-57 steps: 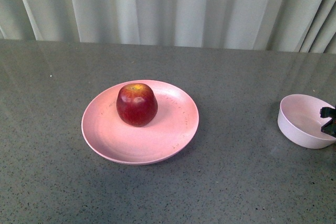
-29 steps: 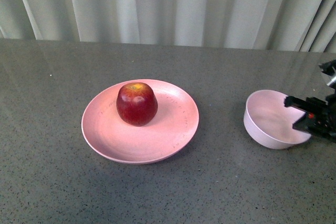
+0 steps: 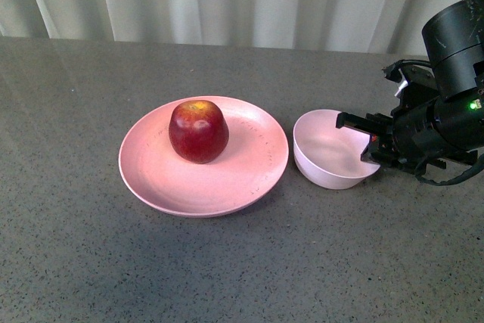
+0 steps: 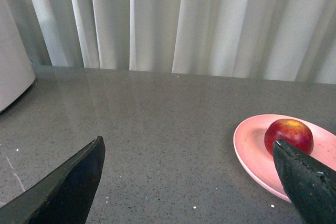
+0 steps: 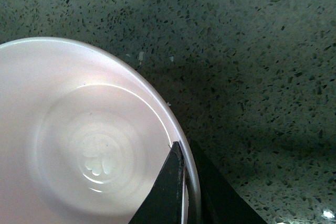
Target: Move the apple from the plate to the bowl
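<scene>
On the grey speckled table (image 3: pixel 76 262), in order of size:
- Plate (image 3: pixel 151 179): pink, wide and shallow, left of centre.
- Right gripper (image 3: pixel 357 138): black, clenched on the bowl's right rim, one finger inside the wall and one outside.
- Left gripper (image 4: pixel 187 145): seen only in its wrist view, fingers spread wide, grasping nothing.
- Bowl (image 3: pixel 321 168): pale, upright, just beside the plate's right edge.
- Apple (image 3: pixel 198 131): dark red, resting on the plate toward its far side, well apart from both grippers.

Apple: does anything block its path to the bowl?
Nothing visible does. The apple sits on the plate, the empty bowl stands just beside it, and the right gripper pinches only the bowl's right rim.
</scene>
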You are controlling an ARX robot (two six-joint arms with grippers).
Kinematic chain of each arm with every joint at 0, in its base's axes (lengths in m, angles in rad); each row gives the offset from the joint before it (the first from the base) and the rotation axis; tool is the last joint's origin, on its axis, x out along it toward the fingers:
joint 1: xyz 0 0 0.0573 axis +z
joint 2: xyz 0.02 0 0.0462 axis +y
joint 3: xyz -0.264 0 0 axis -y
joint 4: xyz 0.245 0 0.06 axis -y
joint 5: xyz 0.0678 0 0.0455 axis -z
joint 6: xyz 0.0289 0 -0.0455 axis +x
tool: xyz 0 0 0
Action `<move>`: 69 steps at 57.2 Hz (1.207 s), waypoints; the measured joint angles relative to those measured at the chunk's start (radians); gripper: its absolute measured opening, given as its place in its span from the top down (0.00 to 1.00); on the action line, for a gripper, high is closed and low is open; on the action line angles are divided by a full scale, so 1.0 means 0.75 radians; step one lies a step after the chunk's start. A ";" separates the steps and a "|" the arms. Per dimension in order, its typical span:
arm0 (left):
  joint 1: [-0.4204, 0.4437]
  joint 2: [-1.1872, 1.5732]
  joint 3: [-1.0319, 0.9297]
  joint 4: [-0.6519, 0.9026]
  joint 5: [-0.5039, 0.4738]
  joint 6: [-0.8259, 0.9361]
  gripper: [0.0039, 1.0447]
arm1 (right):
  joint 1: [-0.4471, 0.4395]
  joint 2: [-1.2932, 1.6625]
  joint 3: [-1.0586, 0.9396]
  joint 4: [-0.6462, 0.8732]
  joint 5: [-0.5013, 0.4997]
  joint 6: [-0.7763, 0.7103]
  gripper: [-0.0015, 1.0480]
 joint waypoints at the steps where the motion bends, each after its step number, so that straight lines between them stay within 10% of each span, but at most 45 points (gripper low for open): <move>1: 0.000 0.000 0.000 0.000 0.000 0.001 0.08 | 0.000 0.000 0.001 0.000 0.002 0.000 0.98; 12: 0.000 0.000 0.000 0.000 0.001 0.000 0.08 | -0.004 -0.001 -0.001 0.021 0.011 0.007 0.89; 38: 0.000 0.000 0.000 0.000 0.000 0.000 0.08 | -0.151 -0.675 -0.388 0.395 -0.096 -0.135 0.07; 69: 0.000 0.000 0.000 0.000 0.001 0.000 0.08 | -0.248 -1.463 -1.139 0.817 0.044 -0.481 0.93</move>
